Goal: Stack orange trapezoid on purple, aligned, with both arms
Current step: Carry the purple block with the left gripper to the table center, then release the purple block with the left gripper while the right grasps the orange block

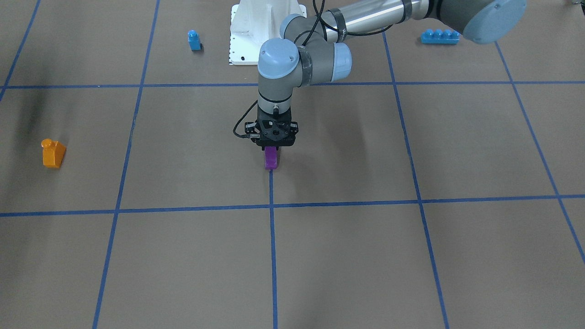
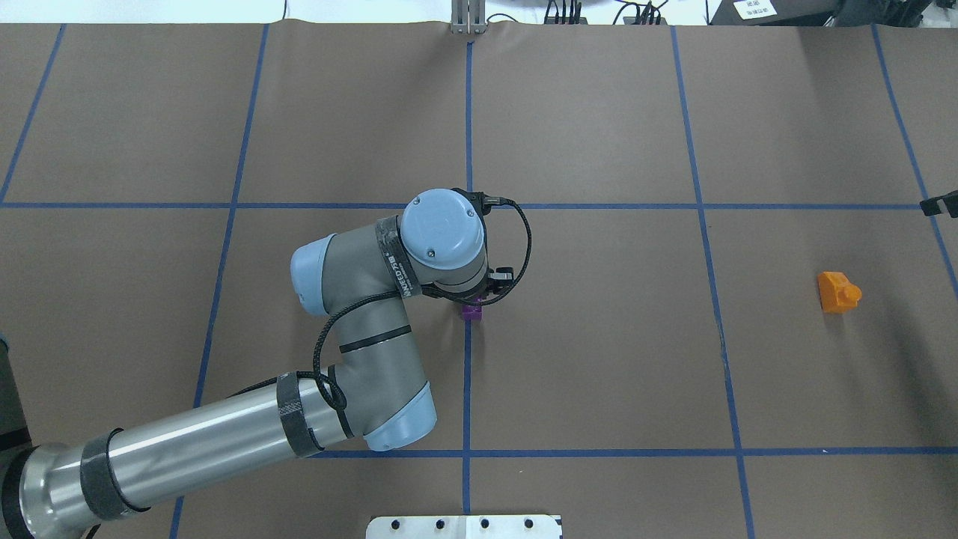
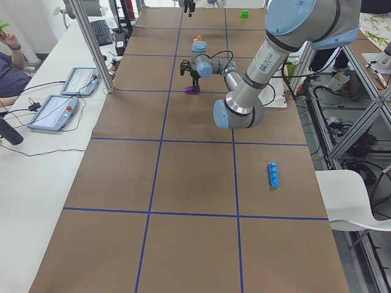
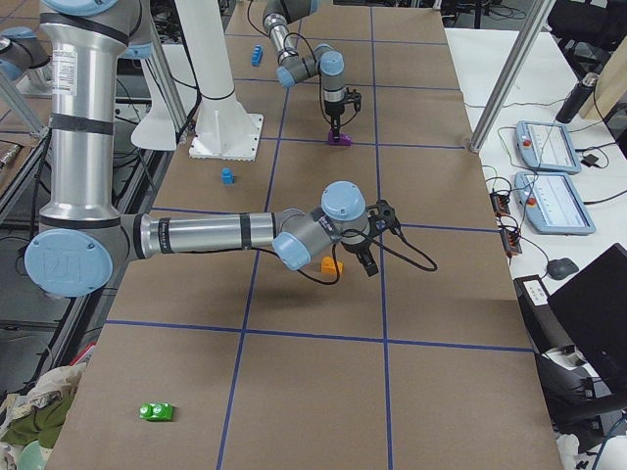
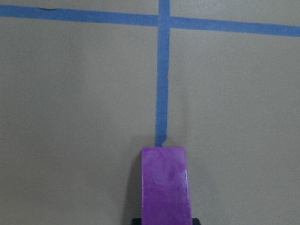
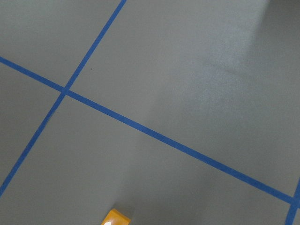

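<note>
Exterior front-facing: left gripper [image 1: 272, 149] pinches purple [image 1: 271, 160] at blue tape line [image 1: 273, 192] end; orange trapezoid [image 1: 53, 153] well apart; right gripper [image 4: 369, 266] out of frame.

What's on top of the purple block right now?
Only the left claw, sitting straight over the purple block; no block is stacked there. The claw covers its top and stud, so whether it is clamped cannot be seen. The orange trapezoid stands well apart.

Blue single-stud block [image 1: 194, 40] and long blue four-stud brick [image 1: 439, 36] well apart on brown table [image 1: 347, 256]. Green block [image 4: 157, 411] alone by table end. Blue tape grid [image 1: 273, 246].
</note>
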`<state>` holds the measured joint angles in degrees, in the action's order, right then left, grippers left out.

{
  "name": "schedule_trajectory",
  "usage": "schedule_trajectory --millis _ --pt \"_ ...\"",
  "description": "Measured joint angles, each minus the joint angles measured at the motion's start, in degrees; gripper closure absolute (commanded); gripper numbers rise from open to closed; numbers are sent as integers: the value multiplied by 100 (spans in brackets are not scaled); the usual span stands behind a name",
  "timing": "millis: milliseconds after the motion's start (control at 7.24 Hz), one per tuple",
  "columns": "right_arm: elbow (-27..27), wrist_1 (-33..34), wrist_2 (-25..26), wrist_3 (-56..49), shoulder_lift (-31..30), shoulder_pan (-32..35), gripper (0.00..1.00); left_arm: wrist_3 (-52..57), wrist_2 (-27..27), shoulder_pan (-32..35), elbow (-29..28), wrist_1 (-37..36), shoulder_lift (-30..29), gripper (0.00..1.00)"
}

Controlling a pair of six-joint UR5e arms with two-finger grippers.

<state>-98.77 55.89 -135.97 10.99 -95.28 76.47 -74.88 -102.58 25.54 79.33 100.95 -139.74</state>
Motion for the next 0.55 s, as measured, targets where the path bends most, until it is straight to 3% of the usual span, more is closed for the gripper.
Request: schedule_trajectory --millis 552 --pt "-10 0 -24 148 0 -14 1 48 -59 122 352 -126 17 1"
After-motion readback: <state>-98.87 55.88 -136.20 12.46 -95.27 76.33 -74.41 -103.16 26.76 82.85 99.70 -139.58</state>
